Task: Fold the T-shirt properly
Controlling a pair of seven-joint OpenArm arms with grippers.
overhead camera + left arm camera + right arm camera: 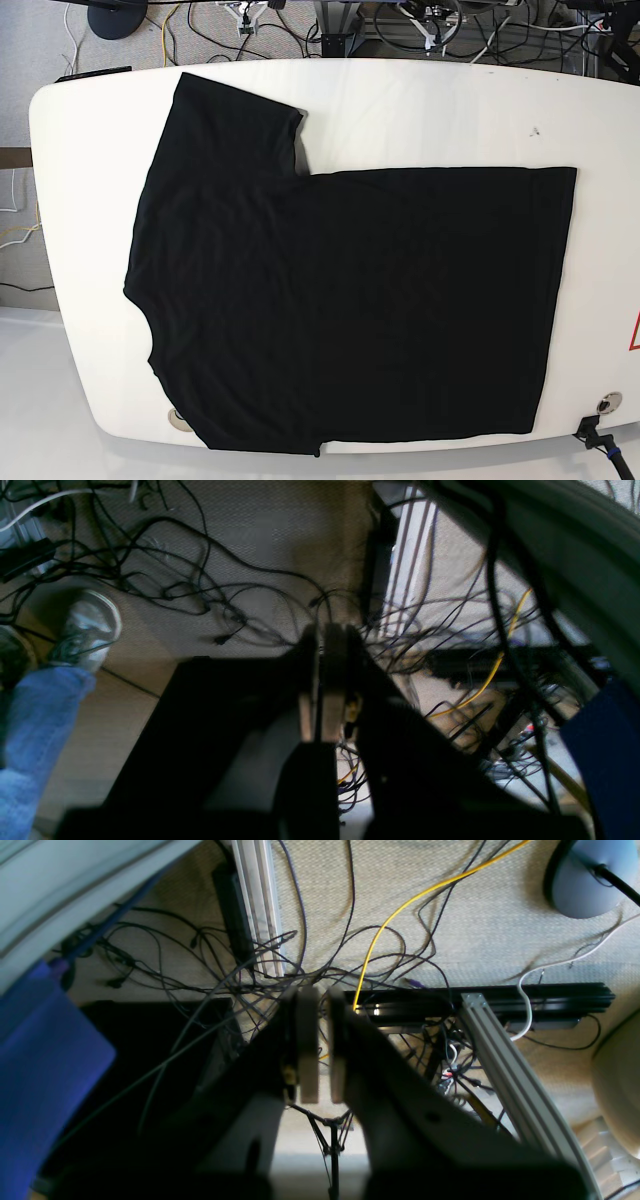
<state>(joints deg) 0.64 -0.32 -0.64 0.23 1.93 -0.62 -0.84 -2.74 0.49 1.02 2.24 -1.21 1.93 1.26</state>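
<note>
On the table [70, 120], T-shirt [350, 300] hides its print.

**Black T-shirt, laid flat on white table**

We record one T-shirt [350, 300], plain black, spread flat across a white table [450, 110] with rounded corners. Neck opening faces the table's left end; hem runs straight near the right end. One short sleeve reaches toward the far edge, upper left. No print shows on the upward side. Beyond the far edge we note tangled cables [240, 20] on the floor and a yellow cable [166, 30]. A red mark [634, 335] sits at the right border.
</note>
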